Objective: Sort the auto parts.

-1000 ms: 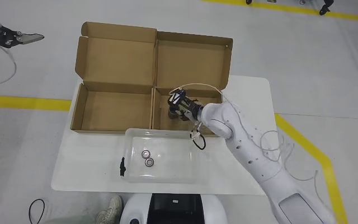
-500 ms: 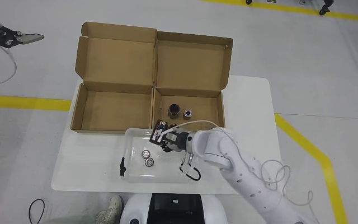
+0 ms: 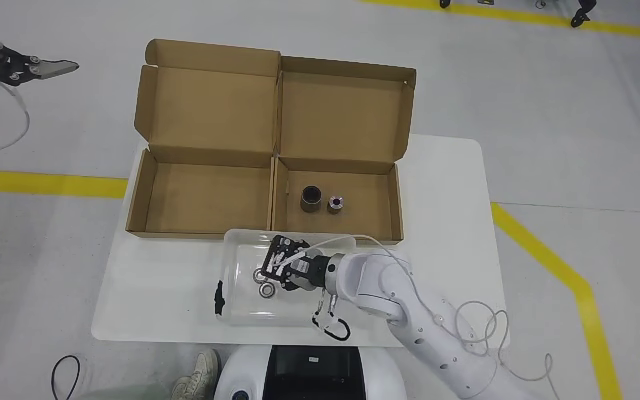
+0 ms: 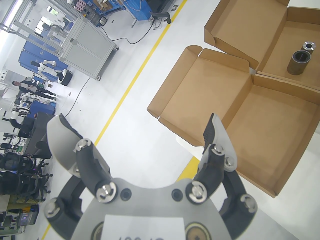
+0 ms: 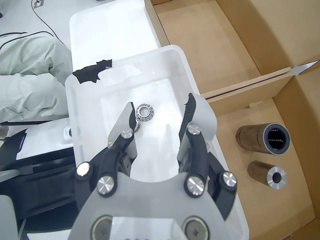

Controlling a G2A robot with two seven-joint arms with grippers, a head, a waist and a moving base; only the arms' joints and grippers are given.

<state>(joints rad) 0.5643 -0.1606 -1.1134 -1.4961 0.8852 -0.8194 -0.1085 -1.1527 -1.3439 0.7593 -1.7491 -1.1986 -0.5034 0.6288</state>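
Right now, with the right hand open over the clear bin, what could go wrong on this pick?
1. The two small metal ring bearings lie close together, one partly hidden behind a finger of the open right hand. Closing may pinch both or flick one away.
2. The other finger looks near the wall of the clear plastic bin, so it might catch the rim on the way down.

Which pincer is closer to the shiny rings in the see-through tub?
Right. The right pincer hangs open just above the rings in the tub; the left pincer is out over the floor, beyond the cardboard boxes.
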